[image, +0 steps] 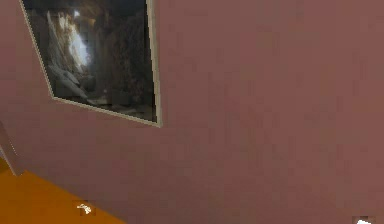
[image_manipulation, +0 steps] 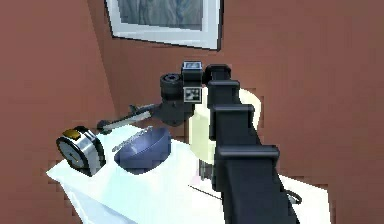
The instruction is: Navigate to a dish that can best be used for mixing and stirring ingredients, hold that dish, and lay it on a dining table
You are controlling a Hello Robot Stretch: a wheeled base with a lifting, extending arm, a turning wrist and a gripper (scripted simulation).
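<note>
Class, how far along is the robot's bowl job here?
Done: the robot stands at the white table bearing the blue-grey bowl. In hand: the arm is extended, gripper near the bowl; whether it holds anything is unclear. Left: lifting the bowl, laying it on a dining table.

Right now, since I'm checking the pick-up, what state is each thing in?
Bowl: upright, seemingly resting on the table.
Gripper: near the bowl; cannot tell whether it holds anything.
Arm: extended across the table.
Round thing: standing on edge, left of the bowl.
Cream cylinder: upright, partly behind the arm.
Wall picture: hanging.
</note>
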